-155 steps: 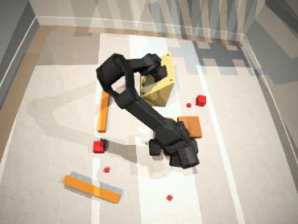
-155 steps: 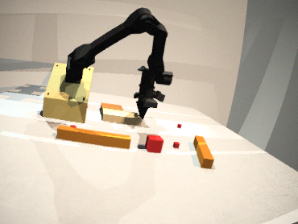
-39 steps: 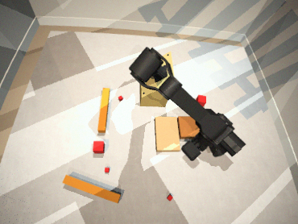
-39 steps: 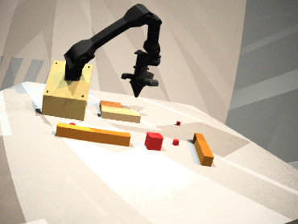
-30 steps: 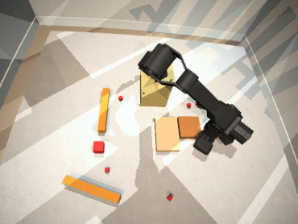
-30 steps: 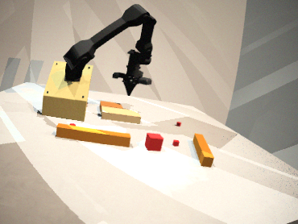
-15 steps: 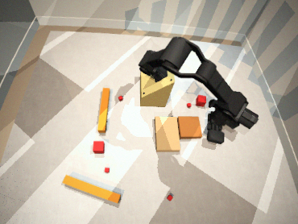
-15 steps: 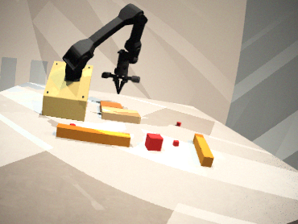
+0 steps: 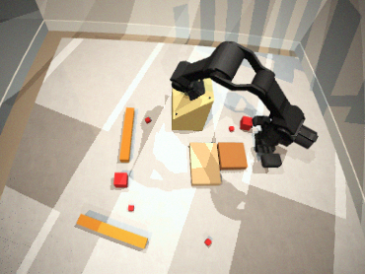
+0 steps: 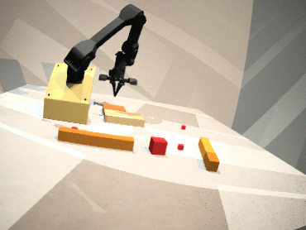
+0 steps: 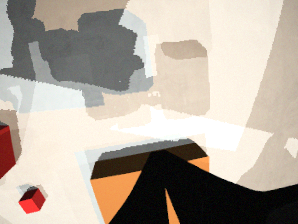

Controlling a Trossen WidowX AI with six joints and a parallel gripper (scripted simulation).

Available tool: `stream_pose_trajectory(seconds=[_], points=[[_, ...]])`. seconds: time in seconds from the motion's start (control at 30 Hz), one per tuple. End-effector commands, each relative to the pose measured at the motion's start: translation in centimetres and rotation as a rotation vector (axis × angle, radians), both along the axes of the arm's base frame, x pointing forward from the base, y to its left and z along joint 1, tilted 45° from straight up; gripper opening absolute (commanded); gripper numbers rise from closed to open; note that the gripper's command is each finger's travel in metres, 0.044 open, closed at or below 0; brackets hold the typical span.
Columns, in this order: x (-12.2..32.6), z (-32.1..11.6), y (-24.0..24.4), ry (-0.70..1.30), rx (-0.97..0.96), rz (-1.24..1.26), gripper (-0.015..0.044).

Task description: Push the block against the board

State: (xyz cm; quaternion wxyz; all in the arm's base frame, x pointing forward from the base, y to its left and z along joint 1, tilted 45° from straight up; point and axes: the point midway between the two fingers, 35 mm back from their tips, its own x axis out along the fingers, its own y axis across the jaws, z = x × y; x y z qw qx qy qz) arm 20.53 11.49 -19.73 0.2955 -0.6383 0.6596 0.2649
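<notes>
In the top view, the square orange block [image 9: 232, 156] [image 10: 114, 107] [image 11: 112, 191] lies right of center, its left side against or very near the right side of the pale board [image 9: 205, 164] [image 10: 124, 118]; contact cannot be confirmed. Their top edges appear nearly even. The gripper [image 10: 115, 95] is raised above the floor [image 9: 168, 197] [image 10: 136, 186] [image 11: 240, 90], jaws together, holding nothing.

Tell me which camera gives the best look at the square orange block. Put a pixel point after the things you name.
The top view: it shows the whole upper face of the square orange block [image 9: 232, 155] [image 10: 114, 107] [image 11: 102, 192] beside the pale board [image 9: 201, 170] [image 10: 126, 118]. The exterior view shows only a sliver behind the board; the wrist view shows part, largely covered by the gripper [image 9: 266, 143] [image 10: 115, 95].
</notes>
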Motion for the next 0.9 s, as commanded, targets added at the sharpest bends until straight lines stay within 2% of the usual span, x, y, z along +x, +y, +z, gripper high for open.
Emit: stream_pose_trajectory(seconds=[0.0, 0.1, 0.87], points=[[-0.3, -2.1, -2.1, 0.016, -0.007, 0.001, 0.0], [-0.4, -4.0, -4.1, 0.015, -0.01, 0.001, 0.0], [-0.3, -2.2, -6.0, 0.016, -0.01, 0.001, 0.0]])
